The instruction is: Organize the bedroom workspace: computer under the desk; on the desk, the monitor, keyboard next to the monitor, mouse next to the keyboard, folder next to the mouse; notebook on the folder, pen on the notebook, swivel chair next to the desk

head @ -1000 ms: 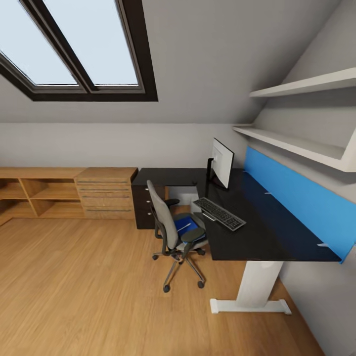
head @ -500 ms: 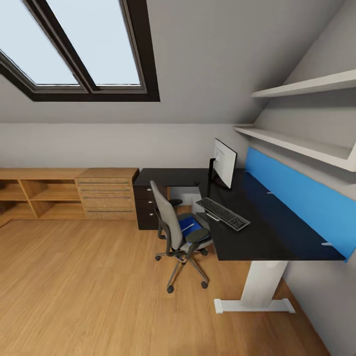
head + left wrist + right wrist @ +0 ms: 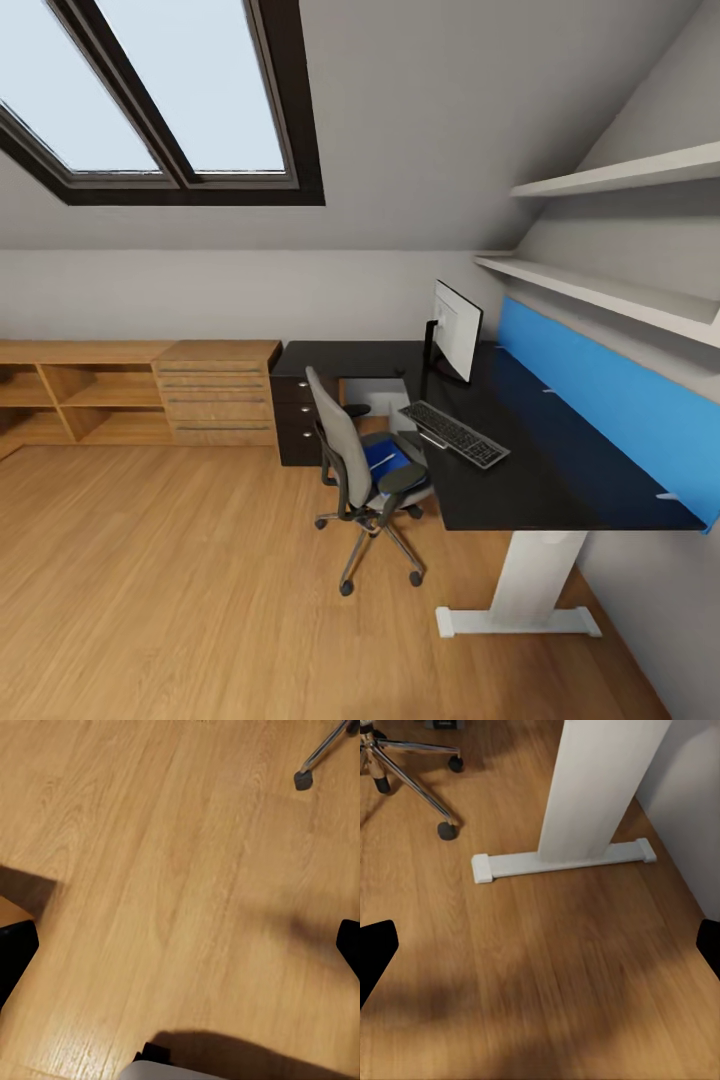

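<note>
Approach step, judged: both grippers, left (image 3: pixel 180 945) and right (image 3: pixel 540 945), are hanging spread and empty over the oak floor (image 3: pixel 150 855). Bright blue flat folder (image 3: pixel 383 457) is lying on the grey upholstered swivel chair (image 3: pixel 360 470), well ahead, beside the glossy black L-shaped desk (image 3: pixel 540 470). Next: closing in, reaching for the folder.

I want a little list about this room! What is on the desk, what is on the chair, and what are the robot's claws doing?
room: attic bedroom with a wood floor and a skylight
on the desk: monitor at the back, keyboard in front of it
on the swivel chair: blue folder lying on the seat
chair spot: pulled up beside the desk
left claw: open, holding nothing, over the floor
right claw: open, holding nothing, near the white desk leg
</note>
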{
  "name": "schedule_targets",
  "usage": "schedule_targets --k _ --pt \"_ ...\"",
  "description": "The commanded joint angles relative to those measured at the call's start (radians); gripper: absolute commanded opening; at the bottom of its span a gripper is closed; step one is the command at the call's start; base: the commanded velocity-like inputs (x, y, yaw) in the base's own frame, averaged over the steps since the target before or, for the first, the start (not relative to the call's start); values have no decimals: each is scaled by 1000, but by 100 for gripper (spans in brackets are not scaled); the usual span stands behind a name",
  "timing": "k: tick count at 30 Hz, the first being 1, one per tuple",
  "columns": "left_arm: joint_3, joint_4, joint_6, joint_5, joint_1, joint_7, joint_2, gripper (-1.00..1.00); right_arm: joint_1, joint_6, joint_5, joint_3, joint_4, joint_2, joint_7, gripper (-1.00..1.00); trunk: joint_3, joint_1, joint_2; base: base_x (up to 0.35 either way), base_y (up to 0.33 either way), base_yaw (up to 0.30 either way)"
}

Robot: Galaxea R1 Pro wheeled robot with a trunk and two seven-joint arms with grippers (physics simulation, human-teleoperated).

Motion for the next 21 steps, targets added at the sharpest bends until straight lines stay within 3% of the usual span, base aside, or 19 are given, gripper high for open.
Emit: schedule_targets --k 1,5,21 --pt "0 -2 -1 -2 0 4 0 100 -1 -2 11 -6 1 1 -5 100 -2 1 -2 101 59 5" --pt "0 -2 -1 -2 0 5 0 100 -1 -2 11 -7 1 1 -5 100 -2 1 -2 66 39 61" --pt "0 -2 -1 -2 0 5 1 100 -1 -2 9 -8 1 0 -5 100 -4 1 -2 9 5 183"
